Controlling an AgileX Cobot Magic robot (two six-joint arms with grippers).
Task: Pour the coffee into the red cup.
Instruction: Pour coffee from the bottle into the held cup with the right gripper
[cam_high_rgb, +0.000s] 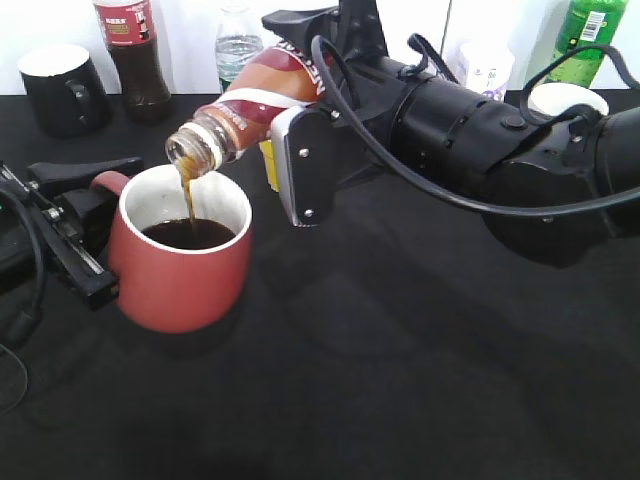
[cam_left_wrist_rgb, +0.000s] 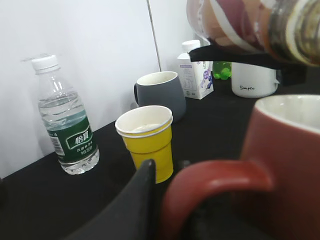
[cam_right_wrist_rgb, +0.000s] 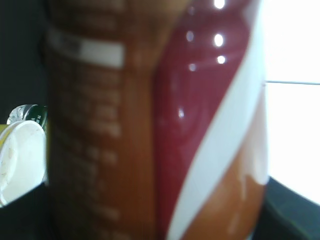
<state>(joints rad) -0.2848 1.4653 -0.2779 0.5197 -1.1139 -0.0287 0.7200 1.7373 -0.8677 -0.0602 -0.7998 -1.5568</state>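
Exterior view first: nearest to us, toward the left edge of the desk, we keep the red cup (cam_high_rgb: 180, 262) upright and already partly filled with dark liquid. Our left gripper (cam_high_rgb: 85, 222) sits at its handle, one finger on each side of the loop, apparently to steady it, though we cannot tell whether the fingers actually press it. Just above the rim, our right gripper (cam_high_rgb: 300, 150) is clamped around the coffee bottle (cam_high_rgb: 250, 105), tilted mouth-down so a thin stream falls inside the cup rather than on the black cloth. Behind the bottle stands a small yellow cup (cam_left_wrist_rgb: 147, 142). Along the far edge we see a black mug (cam_high_rgb: 62, 88), a red-labelled dark bottle (cam_high_rgb: 133, 55) and a green-labelled water bottle (cam_left_wrist_rgb: 65, 122).
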